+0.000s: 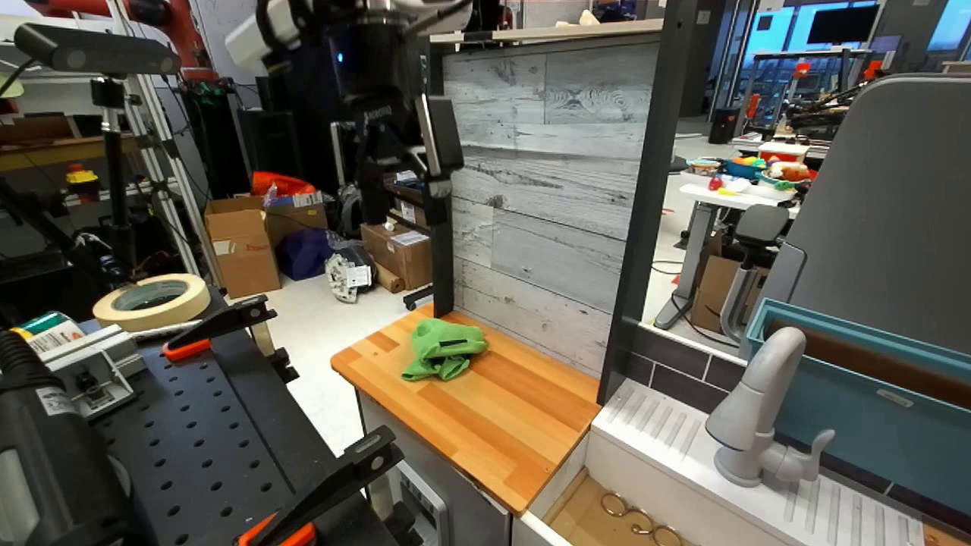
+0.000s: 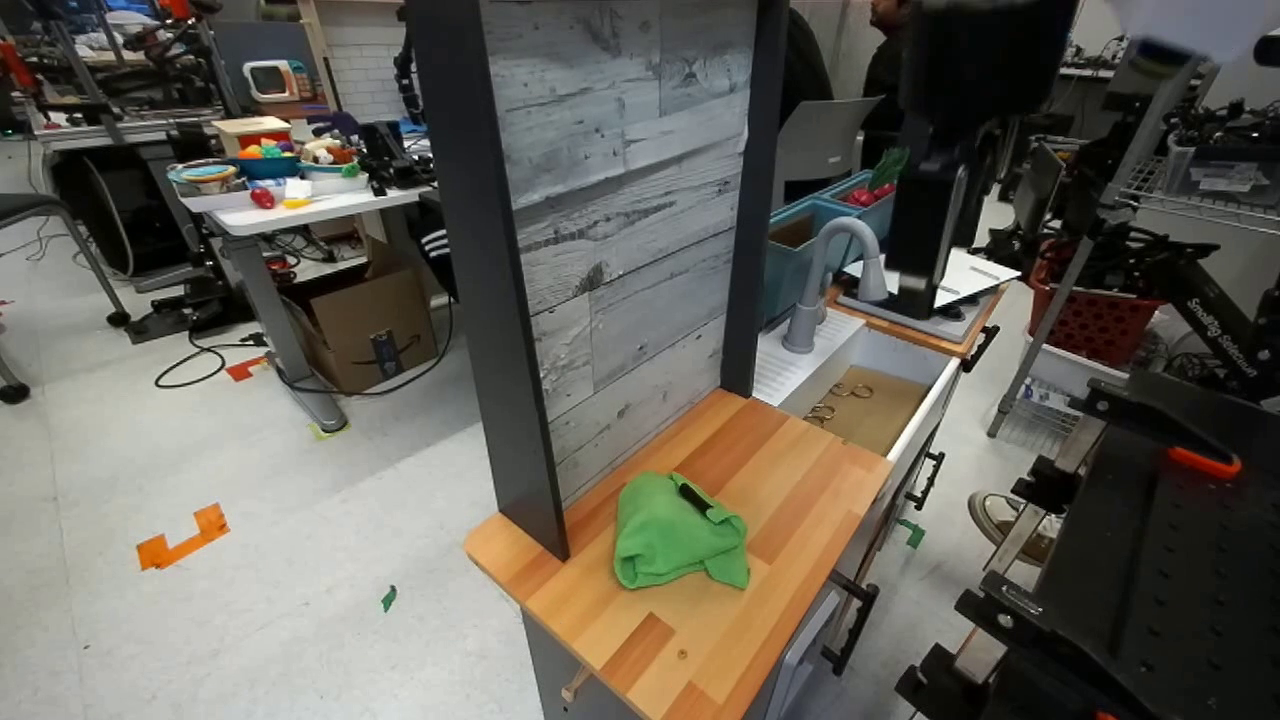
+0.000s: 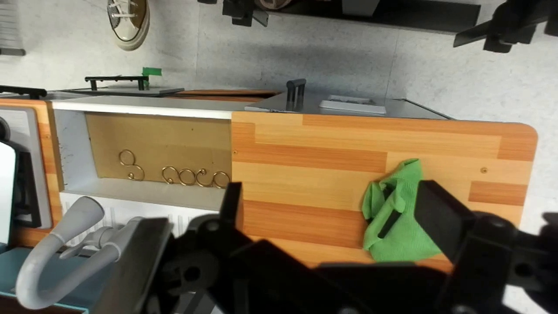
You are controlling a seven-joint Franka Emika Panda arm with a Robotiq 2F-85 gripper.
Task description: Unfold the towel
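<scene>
The green towel (image 1: 444, 350) lies crumpled and folded over itself on the wooden counter (image 1: 523, 432), with a black strip on its upper side. It also shows in an exterior view (image 2: 665, 540), near the back panel. In the wrist view the towel (image 3: 405, 233) lies on the right, partly hidden behind one finger. My gripper (image 1: 406, 203) hangs well above the counter, apart from the towel. In an exterior view the gripper (image 2: 925, 240) is seen side-on. In the wrist view the gripper's fingers (image 3: 328, 196) are wide apart with nothing held between them.
A grey wood-look panel (image 1: 554, 182) stands along the counter's back edge, framed by dark posts. A sink with a grey faucet (image 1: 758, 402) and metal rings (image 3: 187, 176) in the open drawer below it adjoins the counter. A black perforated table (image 1: 197, 432) with clamps stands opposite.
</scene>
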